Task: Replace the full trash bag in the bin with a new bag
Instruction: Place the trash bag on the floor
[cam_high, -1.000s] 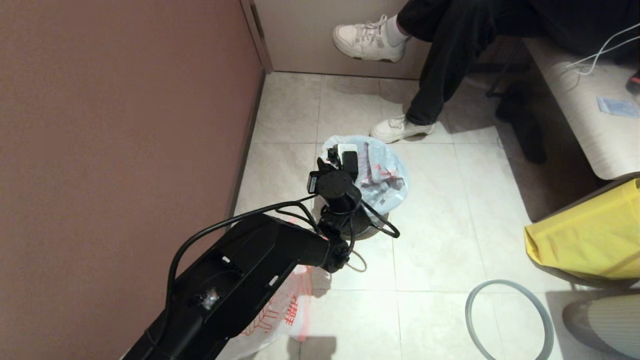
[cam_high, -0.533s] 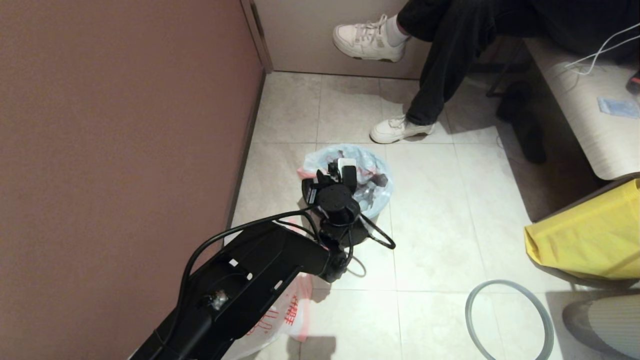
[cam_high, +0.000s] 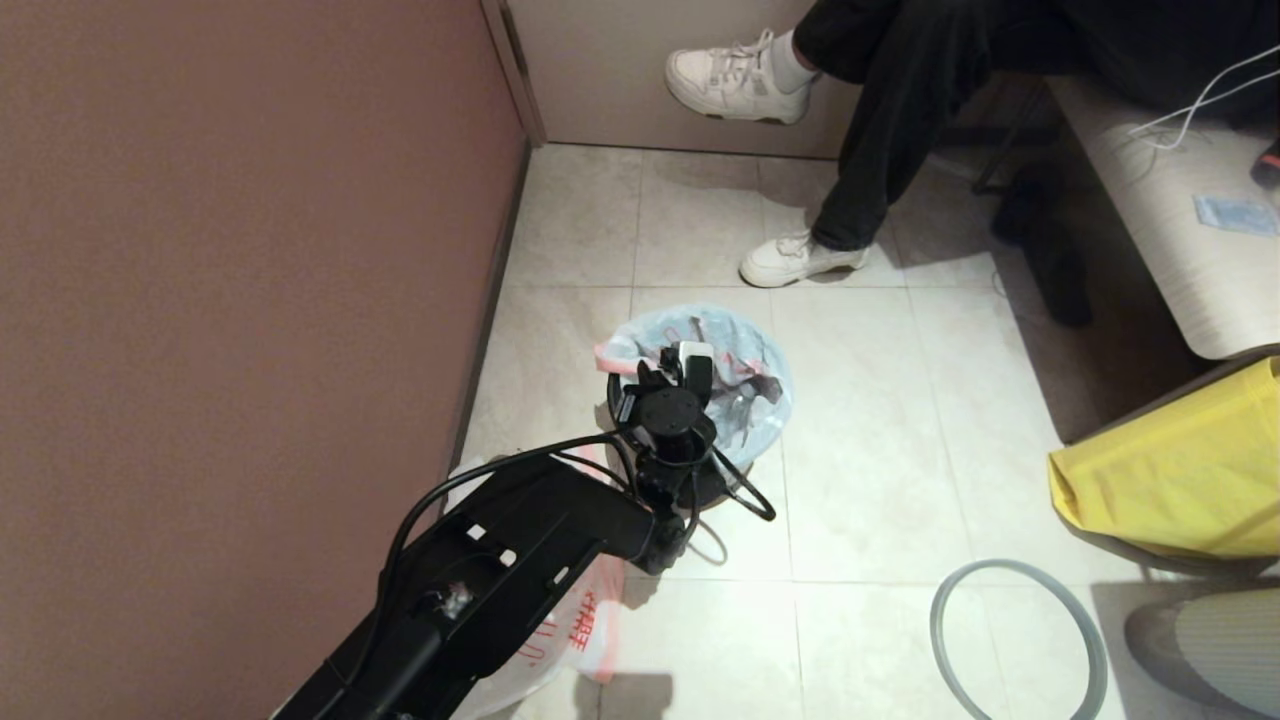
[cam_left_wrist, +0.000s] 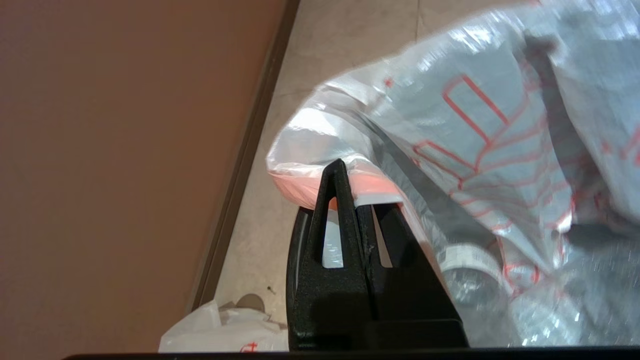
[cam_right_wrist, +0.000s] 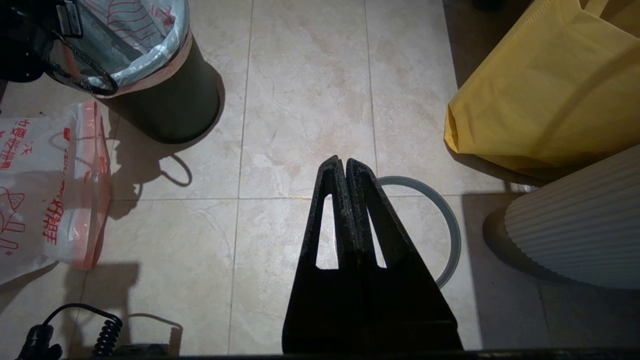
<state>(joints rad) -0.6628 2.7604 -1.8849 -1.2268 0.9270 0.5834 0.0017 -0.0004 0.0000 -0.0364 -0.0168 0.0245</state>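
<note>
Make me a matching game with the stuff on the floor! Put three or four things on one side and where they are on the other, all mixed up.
Things:
1. full trash bag
2. new bag
3. grey ring rim
4. yellow bag

Places:
A. lying flat on the tiles, away from the bin
B. limp on the floor beside the bin
C. standing at the right edge of the head view
D. in the bin, its pink edge pinched by the left gripper

Pairs: 1-D, 2-B, 3-A, 4-C

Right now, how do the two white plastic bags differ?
The full trash bag sits bulging in the bin, pinched at its pink edge by the left hand. The new bag lies limp and flat on the floor, untouched. Both are thin, translucent white with red print.
</note>
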